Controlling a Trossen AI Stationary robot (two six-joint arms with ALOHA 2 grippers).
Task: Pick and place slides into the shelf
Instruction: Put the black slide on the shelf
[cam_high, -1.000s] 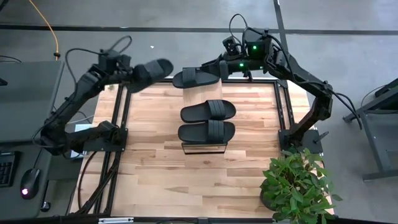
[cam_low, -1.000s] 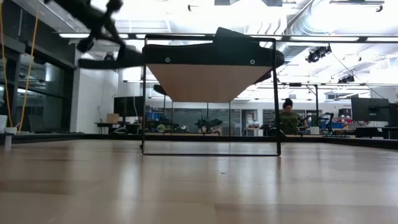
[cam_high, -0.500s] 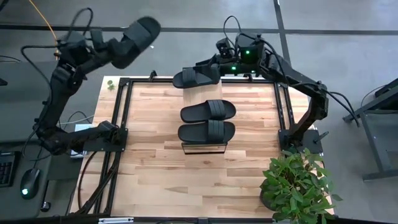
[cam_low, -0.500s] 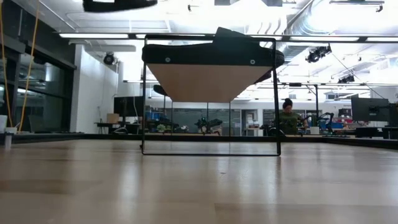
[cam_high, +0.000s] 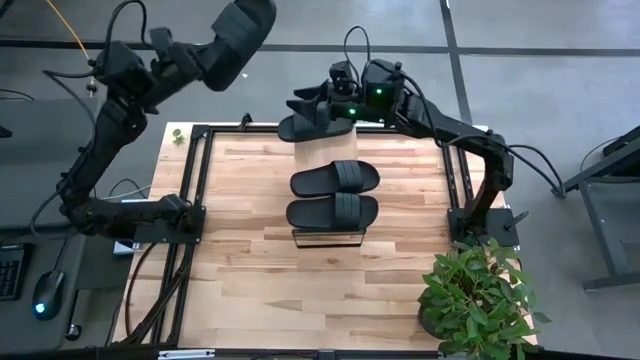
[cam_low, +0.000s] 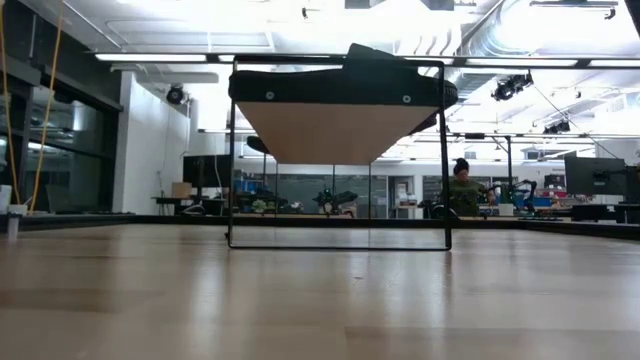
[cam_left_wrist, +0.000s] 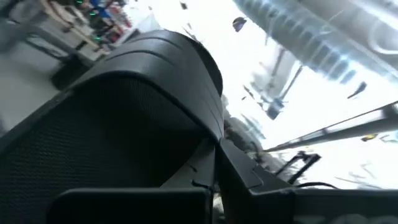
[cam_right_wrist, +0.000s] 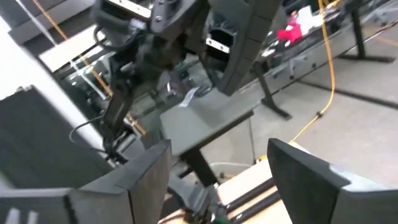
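Above the table's far left corner, the left gripper (cam_high: 185, 62) is clamped on one slide (cam_high: 238, 38), carried high and well outside the tabletop frame. The left wrist view confirms the grip: the ribbed strap (cam_left_wrist: 155, 87) fills the picture, pinched against the dark fingers (cam_left_wrist: 242, 171). The left arm is stretched upward and outward, the sandal's toe pointing away from the table; judged from this pose, the slide is being brought to the other arm to hand over.

On the shelf (cam_high: 328, 238), which stands at mid-table, two slides lie side by side across the plank: the farther slide (cam_high: 334, 179) and the nearer slide (cam_high: 332, 211), close together. The low view shows the shelf's wood top (cam_low: 330, 130) on its thin black frame, with dark soles along its upper edge. Crosswise placement suits a rack about one sandal wide.

At the table's far edge, the fourth slide (cam_high: 305, 125) rests on the shelf's far end. The right gripper (cam_high: 318, 100) hovers at it with its fingers spread wide; the right wrist view shows both fingers (cam_right_wrist: 305, 177) apart with nothing between them. The right arm reaches from its base at the right edge across the far side, elbow bent, wrist turned toward the left. That sandal sits on the shelf's far end, not on the table rail.
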